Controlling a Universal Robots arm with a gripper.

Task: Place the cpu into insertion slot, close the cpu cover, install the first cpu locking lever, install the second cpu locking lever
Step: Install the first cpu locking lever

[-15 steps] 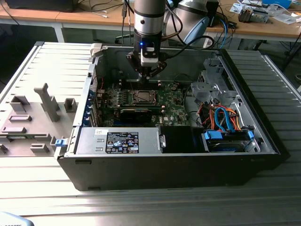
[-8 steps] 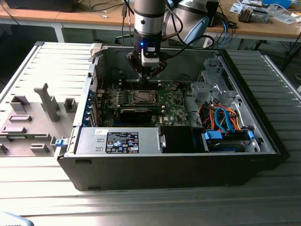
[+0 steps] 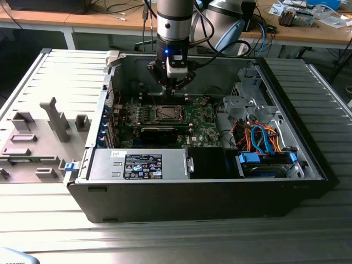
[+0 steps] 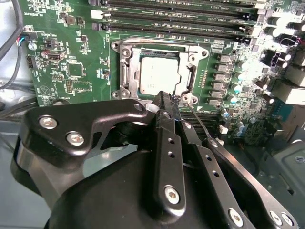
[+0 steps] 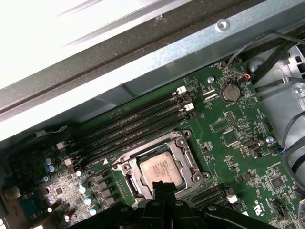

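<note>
One far camera, two near the cpu [image 3: 166, 114].
The exterior view looks down from well back, taking in the whole computer case [image 3: 192, 201]; both wrist views sit close above the cpu [image 4: 159, 75] [image 5: 162, 169], on differing sides; all three share it.

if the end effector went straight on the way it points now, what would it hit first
Likely the cpu, near its edge, or the cpu cover framing it; depth is unclear.
</note>
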